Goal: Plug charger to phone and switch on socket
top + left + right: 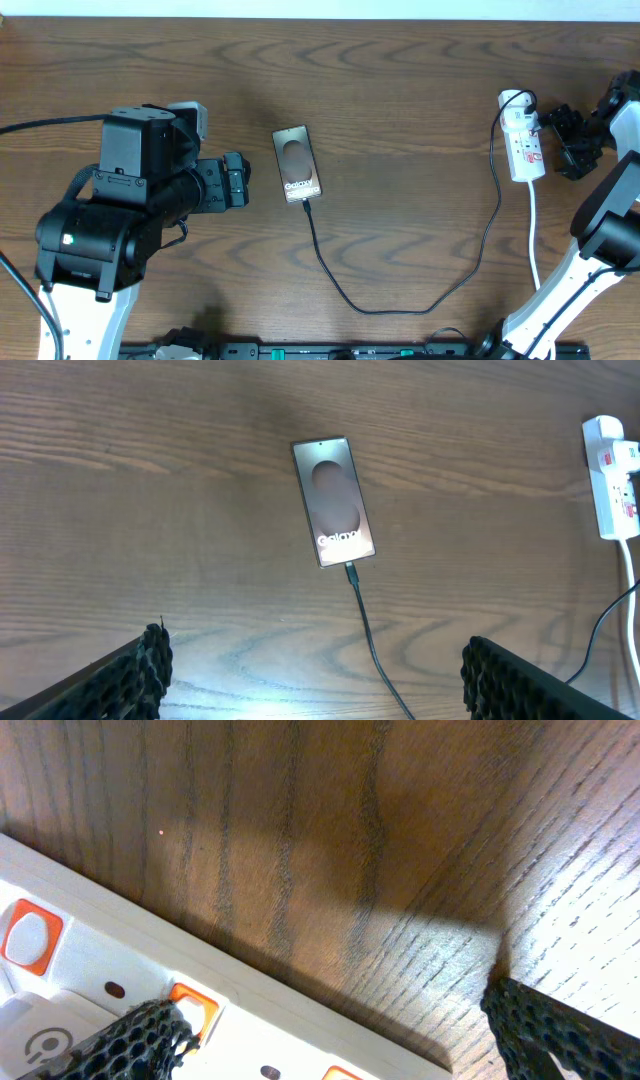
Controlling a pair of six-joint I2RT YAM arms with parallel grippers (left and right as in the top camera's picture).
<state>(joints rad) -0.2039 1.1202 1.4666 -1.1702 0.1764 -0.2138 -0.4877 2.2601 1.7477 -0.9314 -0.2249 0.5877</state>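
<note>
Checking left gripper [240, 181] first: how do the jaws stand? (M.)

Wide apart, with nothing between them. The fingers aim at the phone [298, 163] but sit well apart from it, over the bare table [400, 60]. (K.)

Right gripper [558, 142]? (M.)

Also spread fully, and empty. It sits just beside the socket [525, 140], on the side away from the phone. In the wrist view one finger [140, 1040] overlaps the strip's edge next to a red switch [195, 1003]. Contact or gap: cannot tell. (K.)

Phone axis? (M.)

The long axis runs far-to-near across the table, slightly tilted. The lettered face is up, with "Galaxy" toward the near end. That end points at the table's near edge. (K.)

Charger [395, 311]? (M.)

The plug tip [350, 567] meets the phone's near end, in line with its long axis. From there the cable runs toward the near edge, bends in a loop toward the right arm's side, then climbs to the socket's far end. (K.)

Socket axis? (M.)

Roughly parallel to the phone and well apart from it. The white cord [533, 235] leaves its near end. The switches show red, but their positions are too small to read. (K.)
</note>
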